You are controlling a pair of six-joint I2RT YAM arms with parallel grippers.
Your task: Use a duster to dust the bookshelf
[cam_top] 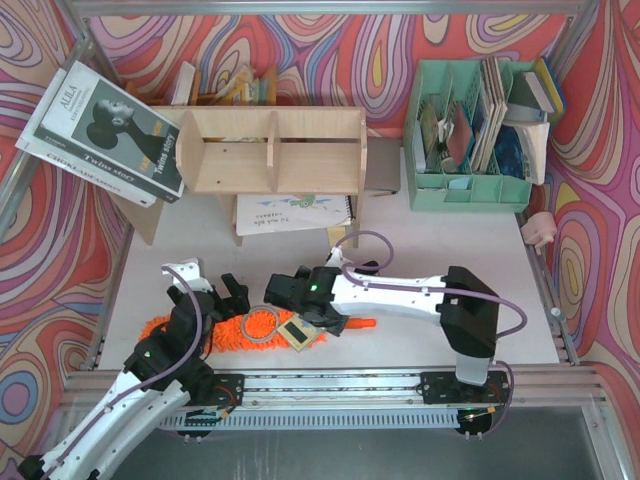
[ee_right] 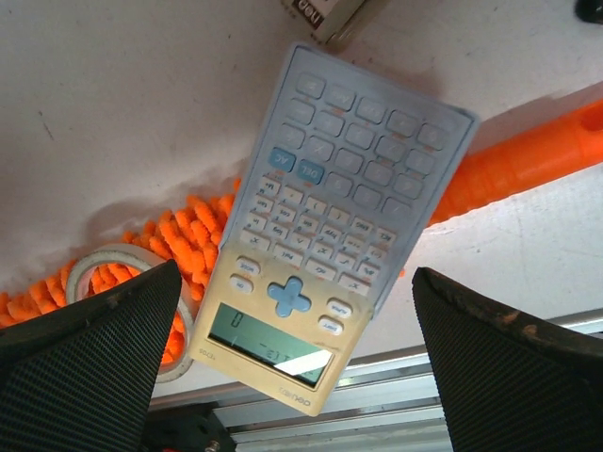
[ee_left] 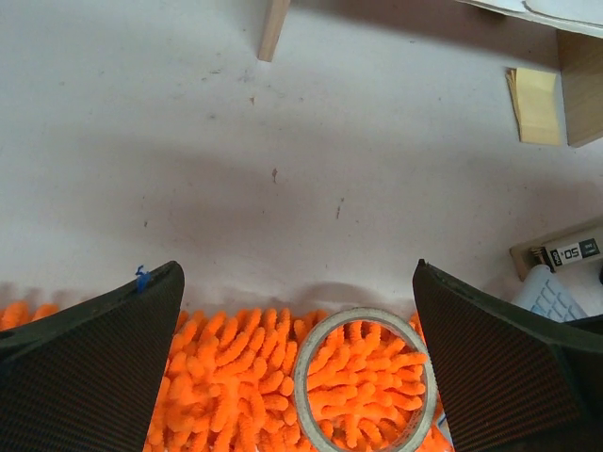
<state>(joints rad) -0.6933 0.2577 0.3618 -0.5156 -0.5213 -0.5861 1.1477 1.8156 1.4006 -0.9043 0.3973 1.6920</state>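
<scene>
the table point(cam_top: 450, 240) is carrying everything. the bookshelf point(cam_top: 270, 150) is standing at its far side, left of centre, with a book point(cam_top: 110, 130) leaning against its left end. the spine of that book is reading "twins story" and the larger cover title is not legible with certainty. a mint-green file organizer point(cam_top: 470, 150) is sitting to the right of the shelf. the duster point(cam_top: 190, 330) is lying flat along the near edge, well apart from the bookshelf, its shaggy head under the left gripper point(ee_left: 297, 282) and its handle running right beneath the right arm. the left gripper is hanging above the head with jaws spread wide, gripping nothing. the right gripper point(ee_right: 297, 282) is likewise standing wide open and empty. a calculator point(ee_right: 320, 254) is lying across the duster where head is meeting handle, and a tape ring point(ee_left: 363, 377) is resting on the head. judgement: the pick-up step is in hand and no dusting is under way. the next move is calling for a grip on the handle or head that is avoiding the calculator and ring, or for shifting them off first. the calculator's display is showing digits, and its brand mark is too small to read. a small box point(ee_left: 575, 251) is bearing "50".
</scene>
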